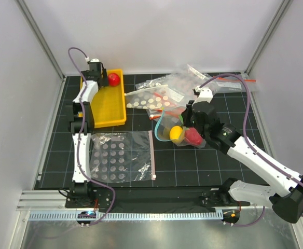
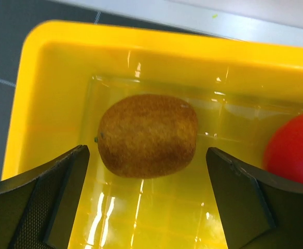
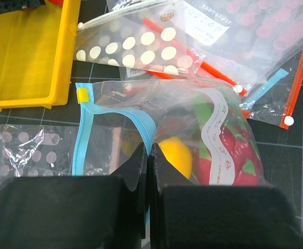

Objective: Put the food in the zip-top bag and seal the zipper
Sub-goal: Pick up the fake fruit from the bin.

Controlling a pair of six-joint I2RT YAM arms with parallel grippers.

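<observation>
Wide-open left tool (image 2: 145, 153) astride brown kiwi (image 2: 147, 136) in yellow tray (image 2: 53, 78), red ball (image 2: 294, 148) beside, right of tray right tool (image 3: 149, 155) pinched closed on zip-top bag (image 3: 115, 101) holding lemon (image 3: 176, 155)

The kiwi (image 2: 147, 136) looks matt and fuzzy, with a rough brown skin. The yellow tray (image 2: 47, 78) under it is glossy, smooth plastic with bright reflections. The red ball (image 2: 294, 150) is smooth and slightly shiny. The zip-top bag (image 3: 141, 98) is thin clear film, wrinkled and shiny; its zipper (image 3: 81, 135) is a smooth light-blue plastic strip. The bench (image 1: 193, 161) is matt black.
</observation>
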